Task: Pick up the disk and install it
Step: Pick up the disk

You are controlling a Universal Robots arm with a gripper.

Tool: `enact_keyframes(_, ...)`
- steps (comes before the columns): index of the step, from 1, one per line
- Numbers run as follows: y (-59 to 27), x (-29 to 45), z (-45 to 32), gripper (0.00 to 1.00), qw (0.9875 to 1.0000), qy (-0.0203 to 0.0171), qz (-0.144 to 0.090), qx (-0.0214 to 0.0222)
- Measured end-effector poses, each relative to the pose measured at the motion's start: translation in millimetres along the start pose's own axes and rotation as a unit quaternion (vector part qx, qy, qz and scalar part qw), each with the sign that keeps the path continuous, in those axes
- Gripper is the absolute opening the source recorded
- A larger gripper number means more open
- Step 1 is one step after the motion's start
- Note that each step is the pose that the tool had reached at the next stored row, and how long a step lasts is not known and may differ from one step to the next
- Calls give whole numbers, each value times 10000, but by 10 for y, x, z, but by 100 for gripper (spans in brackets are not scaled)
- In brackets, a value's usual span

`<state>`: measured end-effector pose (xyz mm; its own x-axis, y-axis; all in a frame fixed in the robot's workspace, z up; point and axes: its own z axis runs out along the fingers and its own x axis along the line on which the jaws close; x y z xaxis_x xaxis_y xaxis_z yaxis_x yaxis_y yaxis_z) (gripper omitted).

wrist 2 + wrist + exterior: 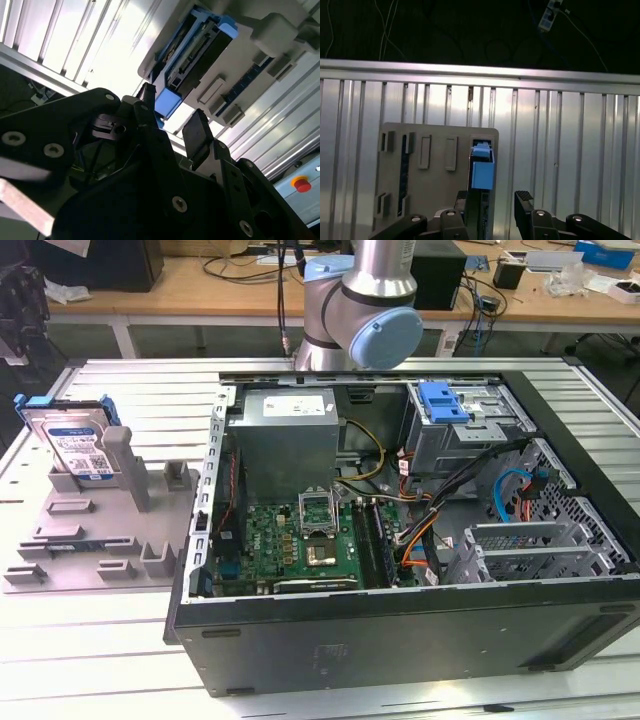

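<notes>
I had the gripper part open with nothing between its fingers; both wrist views agreed on that. The disk stood on edge in a slot of the grey holder, straight ahead of the fingertips and clear of them, not yet bracketed by the jaws. The pick-up had not been made. The open computer case sat well apart from the gripper, on the far side of the holder, with a lone blue bracket already in its drive bay.

My worry was alignment. In the first wrist view the disk's thin edge lay closer to one finger than to the other. I judged that a straight descent could put that finger down on the blue frame instead of beside it, tipping the disk in its slot or jamming it.

The holder's upright posts stood just beside the disk, so a finger could catch one. I could not tell whether the holder was fastened to the table; a snag could have dragged it.

The frame looked like smooth plastic. I reckoned a pinch on it alone, off centre, could let the disk twist or slip on lifting. Cables crowded the case near the bay, another likely snag.
</notes>
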<state>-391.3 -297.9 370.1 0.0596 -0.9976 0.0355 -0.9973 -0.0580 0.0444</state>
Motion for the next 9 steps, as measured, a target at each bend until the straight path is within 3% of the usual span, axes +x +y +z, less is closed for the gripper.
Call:
enact_keyframes(3,1,-1,0,50,10000,2,2,29)
enact_keyframes(4,1,-1,2,50,10000,4,4,64)
enact_keyframes(7,10,-2,15,50,9998,13,9,221)
enact_keyframes(9,28,0,23,50,9997,15,10,251)
